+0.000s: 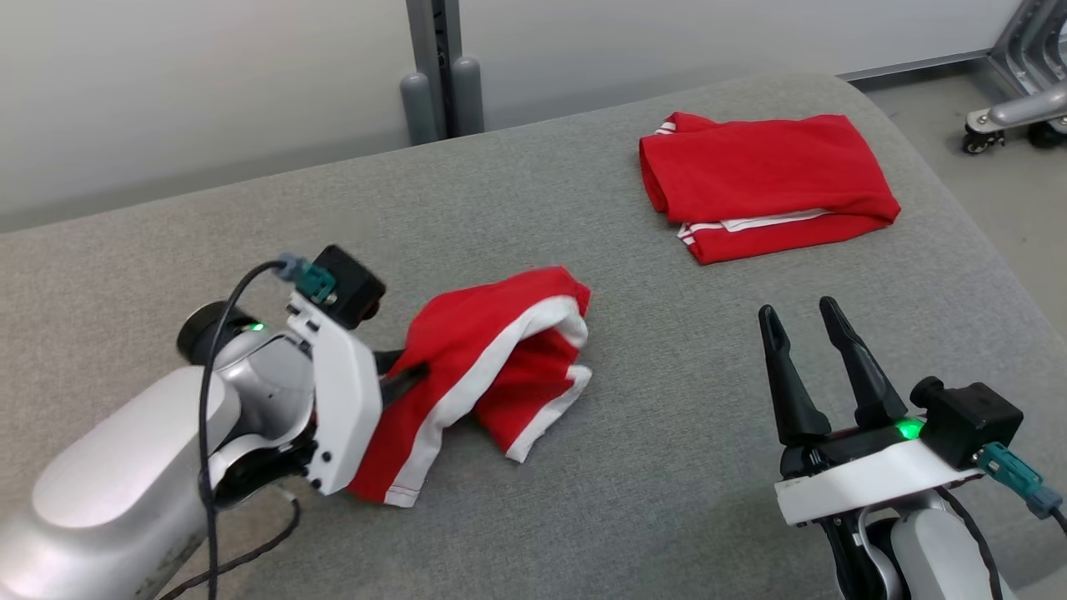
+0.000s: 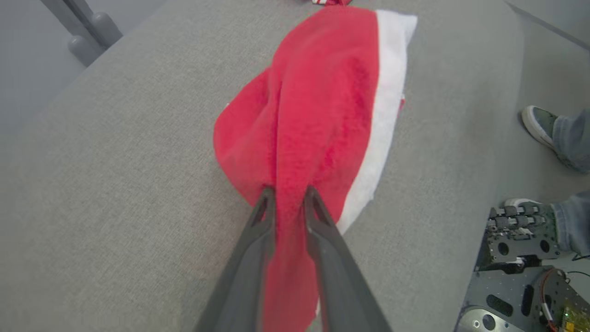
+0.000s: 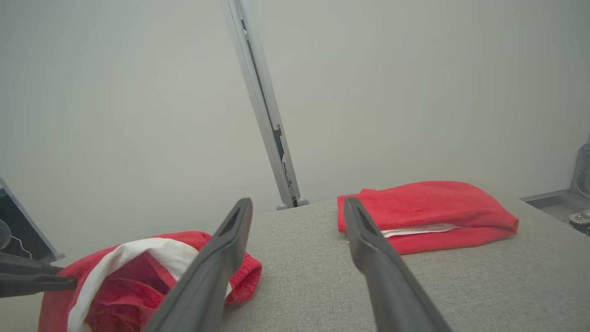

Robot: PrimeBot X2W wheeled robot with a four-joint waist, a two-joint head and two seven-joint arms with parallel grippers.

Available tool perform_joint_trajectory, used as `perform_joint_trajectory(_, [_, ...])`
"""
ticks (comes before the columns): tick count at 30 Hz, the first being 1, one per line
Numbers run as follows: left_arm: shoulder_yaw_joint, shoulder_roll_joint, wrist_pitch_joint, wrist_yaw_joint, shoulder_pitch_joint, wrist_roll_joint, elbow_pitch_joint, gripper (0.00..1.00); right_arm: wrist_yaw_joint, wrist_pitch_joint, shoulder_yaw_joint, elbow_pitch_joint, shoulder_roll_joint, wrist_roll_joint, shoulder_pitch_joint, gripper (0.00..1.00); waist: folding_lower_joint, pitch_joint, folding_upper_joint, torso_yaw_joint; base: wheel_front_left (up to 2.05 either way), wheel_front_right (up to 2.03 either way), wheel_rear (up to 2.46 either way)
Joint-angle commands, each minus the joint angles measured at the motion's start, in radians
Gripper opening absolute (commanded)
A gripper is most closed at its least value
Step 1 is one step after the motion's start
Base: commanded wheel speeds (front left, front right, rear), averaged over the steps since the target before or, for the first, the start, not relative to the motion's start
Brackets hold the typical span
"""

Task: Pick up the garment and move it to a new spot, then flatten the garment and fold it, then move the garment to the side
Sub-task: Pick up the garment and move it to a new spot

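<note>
Letting go of a bunched fold of the red garment (image 1: pixel 492 358), the left hand (image 1: pixel 406 377) sits at the left of the grey fabric-covered desk (image 1: pixel 667 483), its two dark fingers opening on the cloth. The garment, red with a broad white stripe, lies crumpled in a heap just beside that hand, near the middle of the desk, one end drawn up between the fingers and the rest lying on the surface. It looks light, soft and limp, so it will likely sag from any single hold and drag on the fabric. A pinch at a hem or corner, with a second hold at another corner, seems the best way to spread it flat. Further right, toward the back, lies a folded red garment (image 1: pixel 763 183), well apart from the heap. At the lower right, the right hand (image 1: pixel 798 310) hovers over the desk, fingers parted and holding nothing. The left wrist view shows a person's shoe (image 2: pixel 539 127) on the floor beyond the desk.
</note>
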Motion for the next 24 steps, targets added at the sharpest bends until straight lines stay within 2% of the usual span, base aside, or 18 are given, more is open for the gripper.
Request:
perform_joint_trajectory(1, [-0.006,0.012,-0.012,0.000,0.011,-0.007,0.016,0.40,0.000,-0.004,0.002,0.003,-0.006,-0.005,-0.011,1.00,0.0000,0.003,0.0000,0.009,0.00,0.00,0.00])
perform_joint_trajectory(2, [-0.018,0.016,-0.023,0.000,0.015,-0.013,0.037,0.49,0.000,-0.004,0.005,0.005,-0.006,-0.004,-0.013,1.00,0.0000,0.004,0.0000,0.015,0.00,0.00,0.00])
perform_joint_trajectory(3, [-0.026,0.020,-0.035,0.000,0.013,-0.015,0.056,0.97,0.000,-0.004,0.009,0.007,-0.007,-0.004,-0.013,1.00,0.0000,0.005,0.0000,0.020,0.00,0.00,0.00])
perform_joint_trajectory(4, [-0.030,0.022,-0.048,0.000,0.011,-0.021,0.074,1.00,0.000,-0.004,0.013,0.009,-0.008,-0.003,-0.015,1.00,0.0000,0.005,0.0000,0.026,0.00,0.00,0.00])
perform_joint_trajectory(10, [-0.047,0.012,-0.115,0.000,-0.022,-0.064,0.104,1.00,0.000,-0.004,0.010,0.015,-0.021,-0.004,-0.012,1.00,0.0000,-0.004,0.0000,0.064,0.00,0.00,0.00])
perform_joint_trajectory(16, [-0.002,0.045,-0.223,0.002,-0.040,-0.061,0.068,1.00,0.000,-0.004,0.002,0.016,-0.031,-0.008,0.005,1.00,0.0000,-0.022,0.0000,0.104,0.00,0.00,0.00])
perform_joint_trajectory(19, [0.026,0.068,-0.276,0.037,-0.014,-0.053,0.036,1.00,0.000,-0.004,-0.004,0.015,-0.036,-0.009,0.010,1.00,0.0000,-0.032,0.0000,0.122,0.00,0.00,0.00])
perform_joint_trajectory(24, [0.089,0.102,-0.388,0.125,0.060,-0.065,-0.044,1.00,0.000,-0.004,-0.019,0.007,-0.051,-0.010,0.026,1.00,0.0000,-0.041,0.0000,0.149,0.00,0.00,0.00])
